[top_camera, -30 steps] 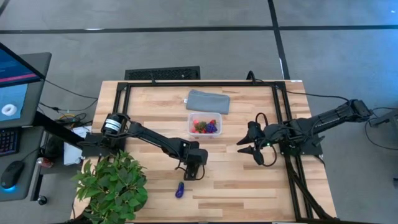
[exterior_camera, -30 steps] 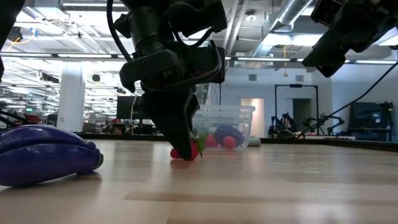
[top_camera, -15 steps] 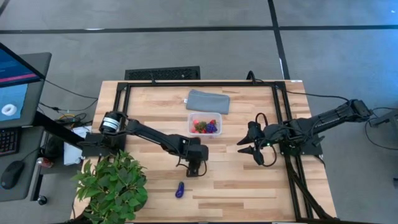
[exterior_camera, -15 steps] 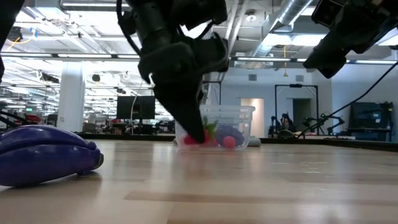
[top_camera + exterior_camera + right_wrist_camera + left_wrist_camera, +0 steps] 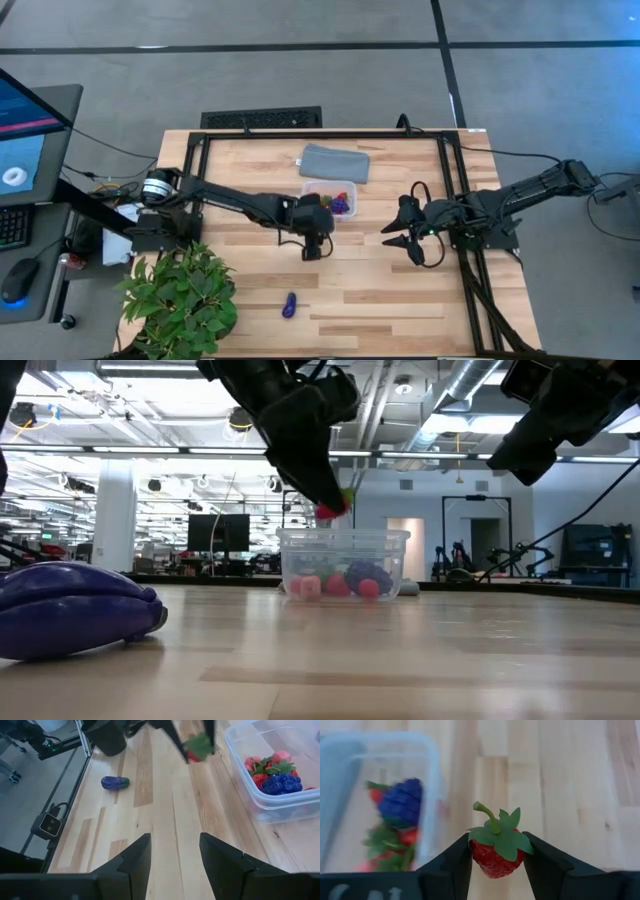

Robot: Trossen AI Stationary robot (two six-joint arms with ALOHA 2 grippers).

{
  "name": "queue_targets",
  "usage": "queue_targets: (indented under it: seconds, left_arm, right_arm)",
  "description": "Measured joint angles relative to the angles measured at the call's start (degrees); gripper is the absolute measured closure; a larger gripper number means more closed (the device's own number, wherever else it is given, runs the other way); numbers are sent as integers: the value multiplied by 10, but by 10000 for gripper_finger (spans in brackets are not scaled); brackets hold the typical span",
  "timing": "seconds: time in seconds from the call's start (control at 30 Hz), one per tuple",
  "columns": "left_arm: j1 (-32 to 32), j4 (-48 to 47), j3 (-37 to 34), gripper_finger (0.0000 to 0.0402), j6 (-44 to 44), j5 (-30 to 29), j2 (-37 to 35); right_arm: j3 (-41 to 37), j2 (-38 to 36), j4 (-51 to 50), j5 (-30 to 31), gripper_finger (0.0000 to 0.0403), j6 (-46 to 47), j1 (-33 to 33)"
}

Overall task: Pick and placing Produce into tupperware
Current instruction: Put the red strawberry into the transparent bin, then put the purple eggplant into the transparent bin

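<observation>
**A:** Your left tool (image 5: pixel 496 854) has a toy strawberry (image 5: pixel 496 851) pinched between its fingers, leafy top pointing away from the wrist, lifted clear of the counter (image 5: pixel 380 290). In the low view it hangs just above the rim of the tupperware (image 5: pixel 344 563). What is your plan?

**B:** Drop it in with the rest. Anything you would watch?

**A:** From above, your tool sits at the box's near-left corner, and the left wrist view shows the berry just outside the wall, not over the opening. I would carry it further over the middle before you let go, or it may clip the rim and roll off across the counter.

**B:** And the height?

**A:** Come down a little before you release. The box already holds red strawberries, pinkish bits and a dark blue-purple berry, so a drop from high up could bounce out.

**B:** Is the grip sound?

**A:** It looks so: the fingers are closed narrowly on the berry's sides, touching nothing else. Your right tool (image 5: pixel 171 851) waits well to the right of the box, fingers parted, holding nothing. One purple piece (image 5: pixel 289 304) lies on the counter near the front edge, not yet collected.
</observation>
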Motion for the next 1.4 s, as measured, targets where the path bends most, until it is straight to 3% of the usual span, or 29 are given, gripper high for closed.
queue_targets:
  seconds: [0.77, 1.03, 1.4]
  left_arm:
    - [161, 35, -10, 256, 78, 57, -14]
    - [178, 36, -23, 253, 69, 71, -13]
    - [178, 34, -23, 187, 71, 51, -13]
  right_arm:
    - [0, 0, 3, 3, 212, -1, 0]
    - [0, 0, 1, 3, 212, 0, 0]
    - [0, 0, 0, 17, 212, 0, 0]
